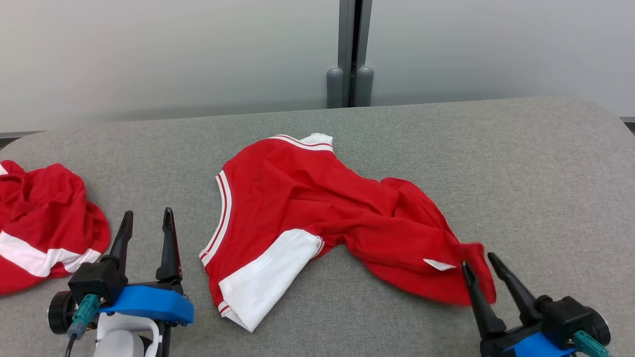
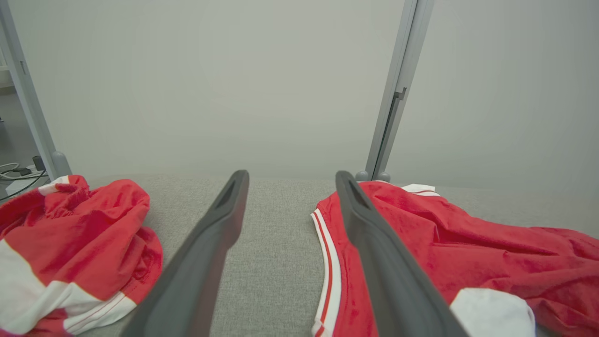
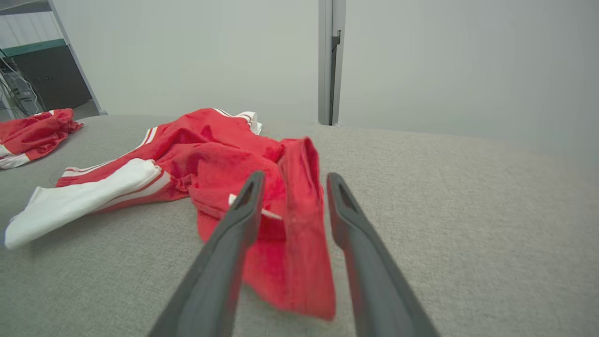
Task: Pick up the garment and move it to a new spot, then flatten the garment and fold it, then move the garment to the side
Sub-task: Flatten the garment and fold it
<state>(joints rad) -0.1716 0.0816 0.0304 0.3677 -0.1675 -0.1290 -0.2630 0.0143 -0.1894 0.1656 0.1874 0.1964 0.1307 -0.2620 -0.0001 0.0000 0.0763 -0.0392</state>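
Head view: your right claw [image 1: 477, 260], fingers apart, straddles the garment [image 1: 307, 203] edge; left claw [image 1: 148, 212] apart, empty. Flattening seems in hand: pinch, then pull flat.

grey fabric table [image 1: 521, 163] | red/wht garment [image 1: 297, 198] ctr, crumpled | 2nd red garment [image 1: 44, 223] left edge

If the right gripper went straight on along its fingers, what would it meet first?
The red garment: its blurred near edge lies between the open fingers of the right gripper, so going on would likely push into that cloth. How high the fingers sit above the table is unclear.
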